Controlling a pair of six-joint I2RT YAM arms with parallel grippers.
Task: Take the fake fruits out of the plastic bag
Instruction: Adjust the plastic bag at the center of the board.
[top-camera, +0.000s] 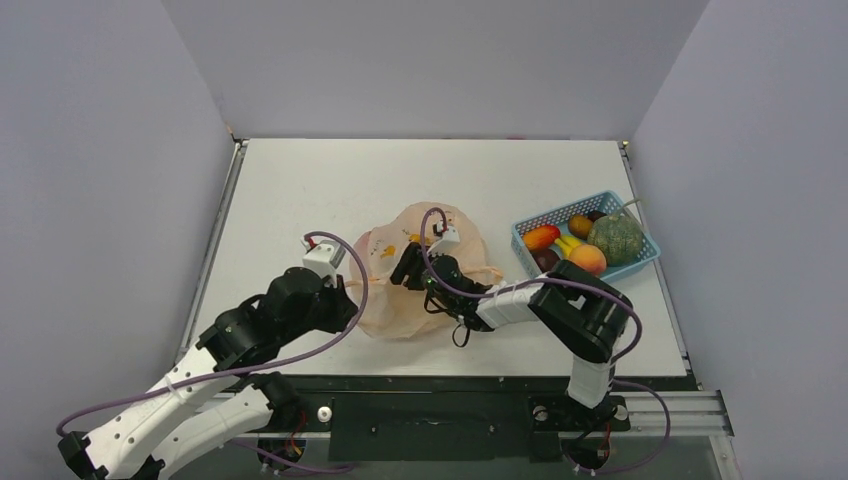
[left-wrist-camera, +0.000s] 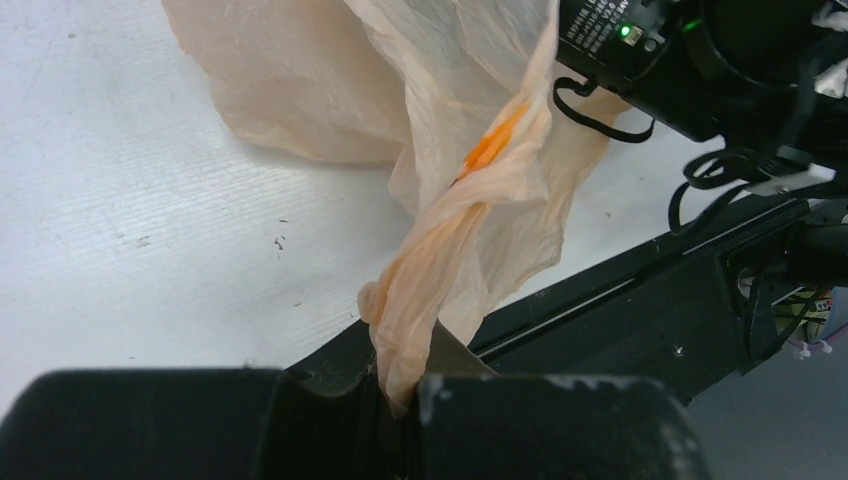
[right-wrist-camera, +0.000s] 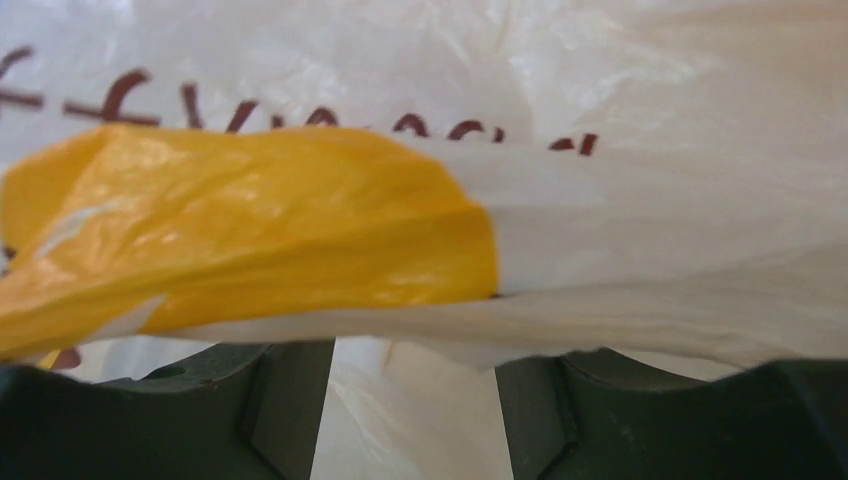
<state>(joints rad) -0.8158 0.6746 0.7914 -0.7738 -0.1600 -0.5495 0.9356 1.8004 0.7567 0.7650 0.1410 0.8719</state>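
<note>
The peach-orange plastic bag lies crumpled at the table's middle front. My left gripper is shut on a twisted strip of the bag's edge at its left side, seen pinched between the jaws in the left wrist view. My right gripper is pushed into the bag's folds from the right. Its jaws stand apart, with bag film and a yellow print stretched just past the tips. Fake fruits lie in the blue basket: mango, banana, peach, maroon ones, green melon. No fruit shows inside the bag.
The light blue perforated basket stands at the right, near the table's right edge. My right arm reaches left across the front. The black front rail runs close under the bag's near edge.
</note>
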